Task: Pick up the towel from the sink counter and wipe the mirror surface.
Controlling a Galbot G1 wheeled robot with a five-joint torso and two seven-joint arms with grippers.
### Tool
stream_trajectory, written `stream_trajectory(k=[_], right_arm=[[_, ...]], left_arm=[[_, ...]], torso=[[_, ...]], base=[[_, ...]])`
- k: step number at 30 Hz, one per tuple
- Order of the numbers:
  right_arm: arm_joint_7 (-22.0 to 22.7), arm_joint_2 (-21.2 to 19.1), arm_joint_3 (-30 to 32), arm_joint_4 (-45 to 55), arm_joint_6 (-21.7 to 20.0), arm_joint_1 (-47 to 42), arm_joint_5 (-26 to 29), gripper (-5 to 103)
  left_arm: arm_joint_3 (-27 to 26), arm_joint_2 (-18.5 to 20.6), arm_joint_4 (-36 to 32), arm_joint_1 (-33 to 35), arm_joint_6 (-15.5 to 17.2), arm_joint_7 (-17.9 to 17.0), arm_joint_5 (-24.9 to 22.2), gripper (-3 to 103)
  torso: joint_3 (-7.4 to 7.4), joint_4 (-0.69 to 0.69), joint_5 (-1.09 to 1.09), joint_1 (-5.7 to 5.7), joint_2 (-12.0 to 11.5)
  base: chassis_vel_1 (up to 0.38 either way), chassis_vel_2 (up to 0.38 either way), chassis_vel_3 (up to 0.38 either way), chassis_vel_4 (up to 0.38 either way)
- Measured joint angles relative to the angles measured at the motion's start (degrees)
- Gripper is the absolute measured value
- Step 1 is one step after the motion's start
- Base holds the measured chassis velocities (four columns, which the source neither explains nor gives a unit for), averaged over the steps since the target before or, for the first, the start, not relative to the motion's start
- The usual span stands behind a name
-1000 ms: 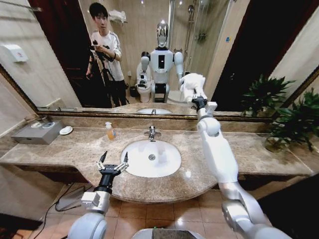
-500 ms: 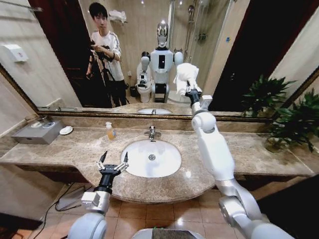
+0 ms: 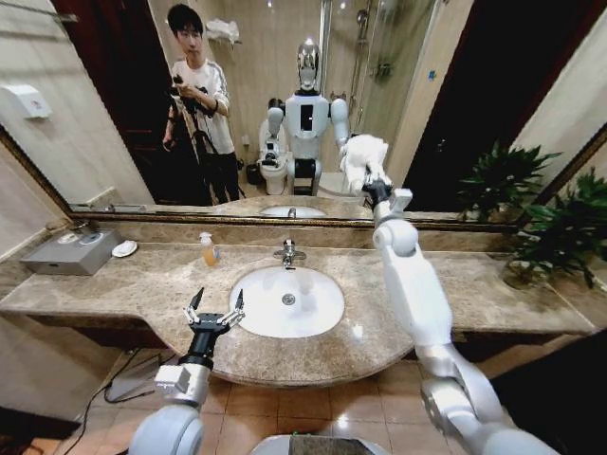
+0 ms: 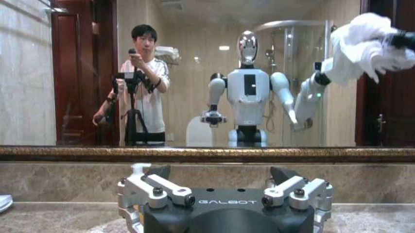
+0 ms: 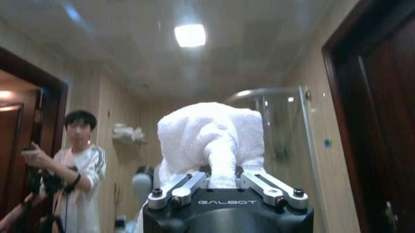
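Head view: right gripper (image 3: 370,186) is pressing the white towel (image 3: 360,156) against the mirror (image 3: 114,142); its wrist view is showing fingers (image 5: 188,184) clamped on it. Left gripper (image 3: 214,309), fingers apart, is hovering over the bench (image 3: 142,284).

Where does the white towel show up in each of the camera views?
Head view: towel against the mirror, top centre, held by the right gripper.
Left wrist view: towel top right corner.
Right wrist view: towel centre, just above the gripper.
Shared landmark: the mirror.
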Motion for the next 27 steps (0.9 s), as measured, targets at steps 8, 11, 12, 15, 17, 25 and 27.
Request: stream_trajectory(k=[8,11,12,15,17,25,27], right_arm=[[-0.2,0.9,-0.4,-1.1,-0.4,2.7,-0.7,13],[-0.4,1.3,-0.7,-1.2,-0.4,1.3,-1.2,13],[-0.4,1.7,-0.9,-1.4,-0.4,-0.2,-1.4,13],[-0.6,1.7,-1.1,-1.4,-0.1,-2.6,-1.6,13],[-0.8,1.7,-1.3,-1.4,0.1,-4.2,-1.8,13],[-0.9,1.4,-1.6,-1.3,0.6,-3.6,-2.4,13],[-0.7,1.1,-1.7,-1.2,0.6,-2.8,-2.2,13]], left_arm=[[0.0,0.0,0.0,0.0,0.0,0.0,0.0,100],[0.0,0.0,0.0,0.0,0.0,0.0,0.0,100],[0.0,0.0,0.0,0.0,0.0,0.0,0.0,100],[0.0,0.0,0.0,0.0,0.0,0.0,0.0,100],[0.0,0.0,0.0,0.0,0.0,0.0,0.0,100],[0.0,0.0,0.0,0.0,0.0,0.0,0.0,100],[0.0,0.0,0.0,0.0,0.0,0.0,0.0,100]], torso=[[0.0,-0.01,0.0,0.0,0.0],[-0.01,0.0,-0.02,0.0,0.0],[0.0,0.0,0.0,0.0,0.0],[0.0,-0.01,0.0,0.0,0.0],[0.0,-0.02,0.0,0.0,0.0],[0.0,0.0,0.0,0.0,0.0],[0.0,0.0,-0.01,0.0,0.0]], base=[[0.0,0.0,0.0,0.0],[0.0,0.0,0.0,0.0],[0.0,0.0,0.0,0.0],[0.0,0.0,0.0,0.0],[0.0,0.0,0.0,0.0],[0.0,0.0,0.0,0.0],[0.0,0.0,0.0,0.0]])
